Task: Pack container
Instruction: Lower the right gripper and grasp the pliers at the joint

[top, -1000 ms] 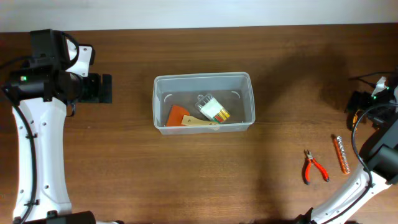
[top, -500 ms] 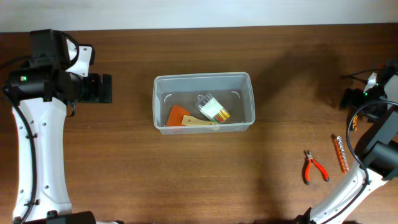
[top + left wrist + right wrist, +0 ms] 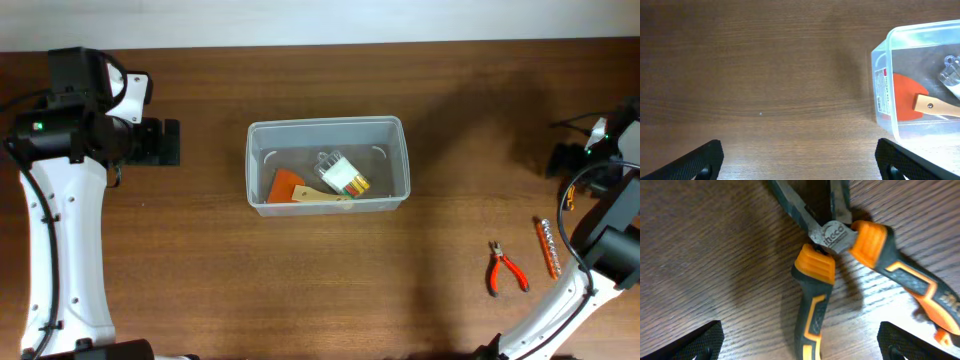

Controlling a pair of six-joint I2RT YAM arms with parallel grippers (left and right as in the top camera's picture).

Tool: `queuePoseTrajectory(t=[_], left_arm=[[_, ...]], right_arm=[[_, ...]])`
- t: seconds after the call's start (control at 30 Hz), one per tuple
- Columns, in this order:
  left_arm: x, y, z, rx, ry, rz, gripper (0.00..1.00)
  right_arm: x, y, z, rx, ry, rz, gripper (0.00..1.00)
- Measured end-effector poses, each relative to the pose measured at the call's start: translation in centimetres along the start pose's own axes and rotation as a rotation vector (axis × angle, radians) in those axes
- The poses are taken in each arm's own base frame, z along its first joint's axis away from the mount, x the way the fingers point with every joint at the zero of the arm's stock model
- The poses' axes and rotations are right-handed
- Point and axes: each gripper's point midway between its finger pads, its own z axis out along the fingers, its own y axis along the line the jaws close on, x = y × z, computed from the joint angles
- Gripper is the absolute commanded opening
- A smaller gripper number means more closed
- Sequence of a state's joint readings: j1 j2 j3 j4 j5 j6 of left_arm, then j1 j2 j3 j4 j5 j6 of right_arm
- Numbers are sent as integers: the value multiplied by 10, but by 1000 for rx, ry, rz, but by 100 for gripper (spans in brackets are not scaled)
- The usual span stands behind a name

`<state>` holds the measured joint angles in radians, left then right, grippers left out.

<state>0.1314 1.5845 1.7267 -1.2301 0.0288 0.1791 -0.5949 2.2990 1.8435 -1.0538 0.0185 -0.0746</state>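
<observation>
Orange-handled pliers [image 3: 832, 232], stamped "INGCO", lie on the worktop [image 3: 715, 255] beneath the right hand [image 3: 800, 341], spread wide and empty; the left hand [image 3: 800, 162] is likewise wide.

Even light, soft shadows, pliers [image 3: 812, 280] slightly blurred (right wrist view)

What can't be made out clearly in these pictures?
- Right wrist: the orange-and-black pliers lose their tips at the top edge, handle ends at the bottom and right edges.
- Left wrist: the container is cut off by the right edge.
- Overhead: the clear packet inside is too small to identify.
</observation>
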Motion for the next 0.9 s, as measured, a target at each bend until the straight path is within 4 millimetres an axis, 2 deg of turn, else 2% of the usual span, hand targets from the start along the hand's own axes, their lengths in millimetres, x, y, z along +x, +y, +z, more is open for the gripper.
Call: queuePoseTrajectory(t=[0.13,0.9], left_arm=[[0,0,0,0,0,0,99],[0,0,0,0,0,0,99]], right_arm=[[2,0,7,-1,16,-1,99],[2,3,12,-23,21,-3,99]])
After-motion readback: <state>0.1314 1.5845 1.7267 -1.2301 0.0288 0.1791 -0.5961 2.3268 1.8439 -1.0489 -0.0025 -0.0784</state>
